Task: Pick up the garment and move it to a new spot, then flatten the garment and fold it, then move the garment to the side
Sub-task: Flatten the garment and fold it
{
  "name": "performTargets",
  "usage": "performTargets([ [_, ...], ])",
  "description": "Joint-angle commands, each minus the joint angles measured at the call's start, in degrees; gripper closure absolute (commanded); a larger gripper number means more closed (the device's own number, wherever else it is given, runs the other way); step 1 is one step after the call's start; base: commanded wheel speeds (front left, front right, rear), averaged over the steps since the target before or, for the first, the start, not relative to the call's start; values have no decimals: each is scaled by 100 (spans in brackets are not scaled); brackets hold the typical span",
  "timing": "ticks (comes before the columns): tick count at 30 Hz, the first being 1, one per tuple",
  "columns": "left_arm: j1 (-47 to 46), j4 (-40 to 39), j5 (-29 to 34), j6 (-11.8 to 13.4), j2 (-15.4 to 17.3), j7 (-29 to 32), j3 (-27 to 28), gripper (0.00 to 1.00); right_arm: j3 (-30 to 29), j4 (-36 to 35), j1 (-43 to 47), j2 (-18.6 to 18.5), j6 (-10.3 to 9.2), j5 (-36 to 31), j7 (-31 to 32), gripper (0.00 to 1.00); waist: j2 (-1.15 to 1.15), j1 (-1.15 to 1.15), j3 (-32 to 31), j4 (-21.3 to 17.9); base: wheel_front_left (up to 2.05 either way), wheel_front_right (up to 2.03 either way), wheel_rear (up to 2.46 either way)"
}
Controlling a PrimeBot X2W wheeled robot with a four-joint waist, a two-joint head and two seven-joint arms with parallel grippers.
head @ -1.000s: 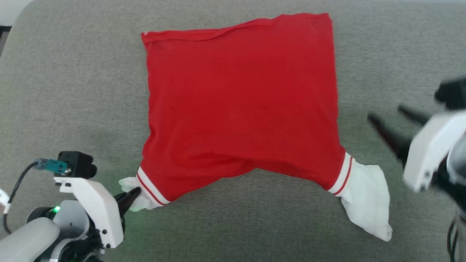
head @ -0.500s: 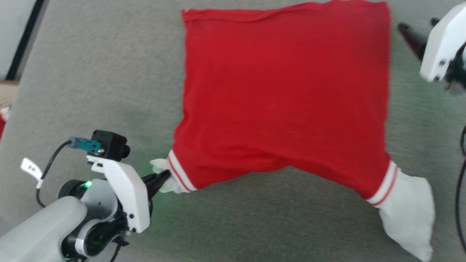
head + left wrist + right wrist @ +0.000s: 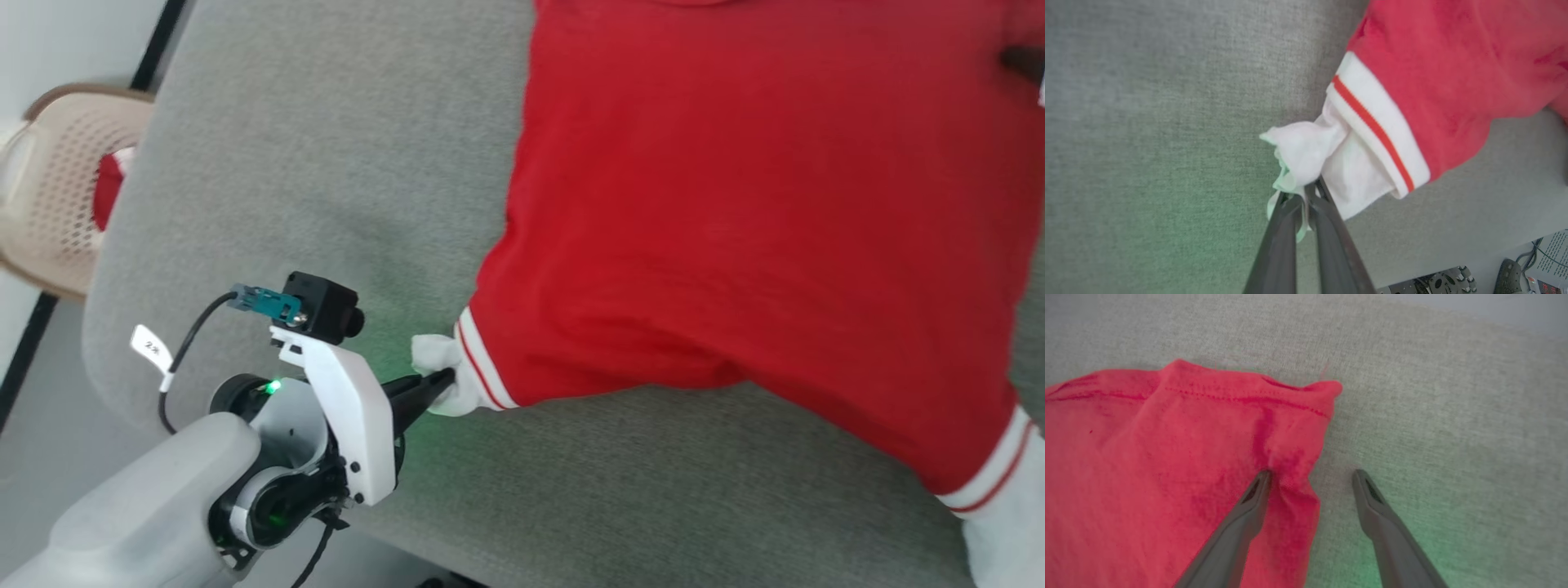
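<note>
The red garment (image 3: 735, 204) lies spread on a grey padded surface (image 3: 326, 163). My left gripper (image 3: 441, 382) is shut on the bunched white end of its near-left sleeve (image 3: 1306, 155), just past the red-and-white stripes (image 3: 1372, 122). The other white sleeve end (image 3: 1008, 514) runs off the lower right corner. In the right wrist view my right gripper (image 3: 1310, 473) is open at a far hemmed corner of the garment (image 3: 1147, 457). One of its fingers (image 3: 1249, 502) rests on the red cloth, and the other finger (image 3: 1372, 498) is over bare grey surface.
A beige perforated plastic basket (image 3: 49, 188) with something red in it stands off the surface's left edge. The surface's rounded front-left edge (image 3: 114, 384) drops to the floor. Cables and devices (image 3: 1515, 273) lie below the near edge.
The head camera has swung left, shifting the whole picture rightward. My left gripper stays shut on the white sleeve end. My right gripper has gone from the near right up to the garment's far corner.
</note>
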Motion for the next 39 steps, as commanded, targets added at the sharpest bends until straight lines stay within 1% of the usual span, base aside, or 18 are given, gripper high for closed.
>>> performTargets([
  [1,-86,83,59,-58,-64,18,-30,100,-78,312,58,23,0,-81,124,0,0,0,131,158,0,0,0],
  [3,-127,182,67,-118,-136,18,-44,100,-115,663,143,74,0,-203,316,0,0,0,165,203,0,0,0],
  [4,-130,226,74,-136,-154,15,-48,100,-124,813,209,90,0,-268,420,27,0,0,169,214,0,0,0],
  [5,-135,272,69,-155,-164,15,-51,100,-100,938,265,107,0,-341,488,66,0,0,175,219,0,0,0],
  [6,-156,318,65,-162,-170,15,-45,100,-91,1017,289,111,0,-385,534,100,0,0,183,217,0,0,0],
  [10,-197,420,57,-195,-174,-8,-20,100,-46,1056,249,76,-1,-504,566,100,0,0,183,154,0,0,0],
  [14,-221,484,61,-167,-79,-49,52,100,168,871,52,143,-1,-368,591,100,0,0,106,-71,0,0,0],
  [17,-161,458,24,-92,84,-94,138,100,614,599,46,199,-1,-129,663,100,0,0,9,-357,0,0,0],
  [20,-78,384,-19,-5,257,-128,214,100,1170,129,163,120,-1,290,704,100,0,0,-89,-659,0,0,0],
  [22,-7,348,-36,57,397,-142,266,100,1542,-282,354,62,-1,685,769,100,0,0,-161,-867,0,0,0],
  [25,77,262,-102,126,560,-160,322,100,1980,-1049,739,-129,-1,1339,894,100,0,0,-265,-1157,0,0,0],
  [27,129,201,-108,191,676,-161,359,100,2144,-1625,1073,-262,-1,1804,1044,100,0,0,-340,-1338,0,0,0],
  [30,185,106,-145,286,854,-144,410,100,2281,-2491,1655,-488,-1,2304,1323,100,0,0,-444,-1583,0,0,0],
  [32,227,28,-171,352,944,-117,436,100,2271,-3057,2106,-608,-1,2579,1518,100,0,0,-509,-1718,0,0,0],
  [35,293,-82,-184,428,1077,-87,448,100,2104,-3873,2812,-717,-1,2862,1828,100,0,0,-598,-1890,0,0,0],
  [37,299,-159,-220,476,1143,-75,474,100,1946,-4372,3303,-736,-1,2977,2049,100,0,0,-648,-1981,0,0,0],
  [38,328,-223,-217,522,1182,-74,484,100,1722,-4848,3799,-695,-1,3023,2247,100,0,0,-672,-2044,0,0,0],
  [39,337,-255,-230,532,1187,-62,486,100,1610,-5099,4046,-650,-1,3015,2333,100,0,0,-676,-2063,0,0,0],
])
